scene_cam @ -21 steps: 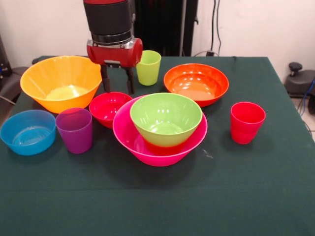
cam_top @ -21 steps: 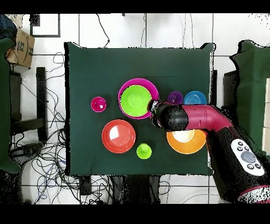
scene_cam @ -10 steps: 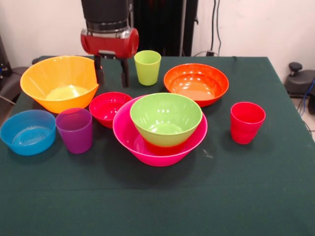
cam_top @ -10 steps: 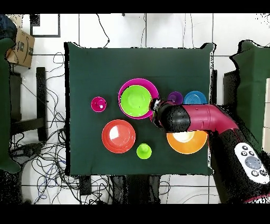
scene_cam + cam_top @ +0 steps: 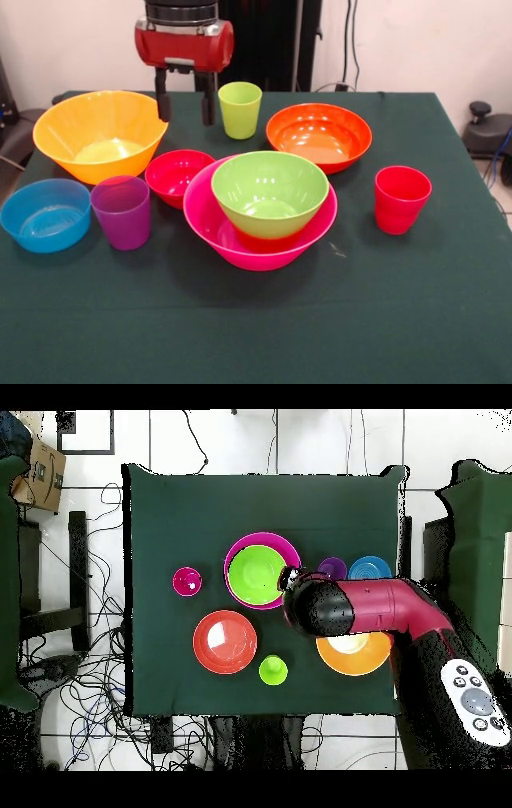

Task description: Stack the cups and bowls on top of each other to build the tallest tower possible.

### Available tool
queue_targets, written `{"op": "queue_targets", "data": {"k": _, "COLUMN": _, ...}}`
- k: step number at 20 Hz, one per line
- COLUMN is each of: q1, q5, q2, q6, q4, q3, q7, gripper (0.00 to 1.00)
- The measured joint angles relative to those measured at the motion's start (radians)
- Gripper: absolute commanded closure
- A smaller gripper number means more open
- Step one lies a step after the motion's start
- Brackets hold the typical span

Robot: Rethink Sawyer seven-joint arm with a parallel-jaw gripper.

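On the green-clothed surface (image 5: 416,320), the tower (image 5: 261,210) is the pink bowl (image 5: 210,220) holding the green bowl (image 5: 270,192). The gripper (image 5: 186,108) hangs empty above the small red bowl (image 5: 176,174), jaws apart.

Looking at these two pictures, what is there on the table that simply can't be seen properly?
- Small red bowl: in the overhead view the arm covers it.
- Whatever lies under the green bowl inside the pink bowl: only an orange-red glow shows in the front view.
- Arm above the gripper: cut off by the front view's top edge.
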Motion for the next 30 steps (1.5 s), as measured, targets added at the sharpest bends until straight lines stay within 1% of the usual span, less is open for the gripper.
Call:
{"op": "queue_targets", "data": {"k": 5, "q1": 0.020, "q5": 0.000, "q2": -0.001, "q6": 0.000, "q4": 0.003, "q3": 0.000, "q7": 0.000, "gripper": 0.00}}
{"op": "queue_targets", "data": {"k": 9, "q1": 0.053, "q5": 0.000, "q2": -0.002, "q6": 0.000, "q4": 0.016, "q3": -0.007, "q7": 0.000, "gripper": 0.00}}
{"op": "queue_targets", "data": {"k": 10, "q1": 0.078, "q5": 0.000, "q2": -0.002, "q6": 0.000, "q4": 0.026, "q3": -0.018, "q7": 0.000, "gripper": 0.00}}
{"op": "queue_targets", "data": {"k": 18, "q1": 0.212, "q5": 0.001, "q2": -0.004, "q6": -0.024, "q4": 0.078, "q3": -0.085, "q7": 0.000, "gripper": 0.00}}
{"op": "queue_targets", "data": {"k": 20, "q1": 0.227, "q5": 0.001, "q2": -0.005, "q6": -0.031, "q4": 0.085, "q3": -0.095, "q7": 0.000, "gripper": 0.00}}
{"op": "queue_targets", "data": {"k": 21, "q1": 0.254, "q5": 0.001, "q2": -0.005, "q6": -0.047, "q4": 0.099, "q3": -0.113, "q7": 0.000, "gripper": 0.00}}
{"op": "queue_targets", "data": {"k": 24, "q1": 0.299, "q5": 0.001, "q2": -0.006, "q6": -0.083, "q4": 0.123, "q3": -0.152, "q7": 0.000, "gripper": 0.00}}
{"op": "queue_targets", "data": {"k": 27, "q1": 0.331, "q5": 0.002, "q2": -0.006, "q6": -0.113, "q4": 0.142, "q3": -0.185, "q7": 0.000, "gripper": 0.00}}
{"op": "queue_targets", "data": {"k": 30, "q1": 0.372, "q5": 0.002, "q2": -0.006, "q6": -0.155, "q4": 0.170, "q3": -0.236, "q7": 0.001, "gripper": 0.00}}
